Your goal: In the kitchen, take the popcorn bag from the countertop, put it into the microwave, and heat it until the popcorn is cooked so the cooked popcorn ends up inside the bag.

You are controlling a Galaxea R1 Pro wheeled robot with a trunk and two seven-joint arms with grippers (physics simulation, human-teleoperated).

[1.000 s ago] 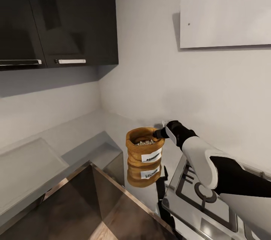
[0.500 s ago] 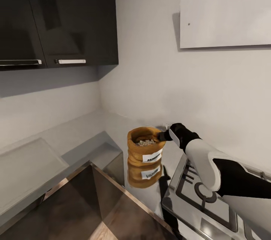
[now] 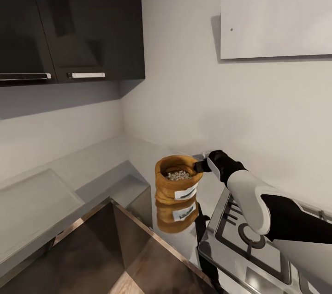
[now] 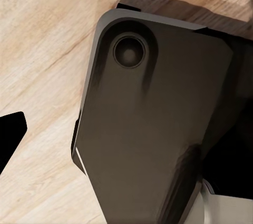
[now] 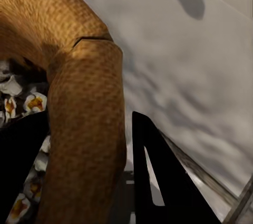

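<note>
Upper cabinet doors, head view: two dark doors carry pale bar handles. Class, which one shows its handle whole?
The dark door nearer the corner wall: its short pale handle shows whole, while the other door's handle runs off the picture's edge.

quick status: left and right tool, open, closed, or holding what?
Left tool: open.
Right tool: closed on the rolled rim of the popcorn bag, one finger inside, one outside.
</note>
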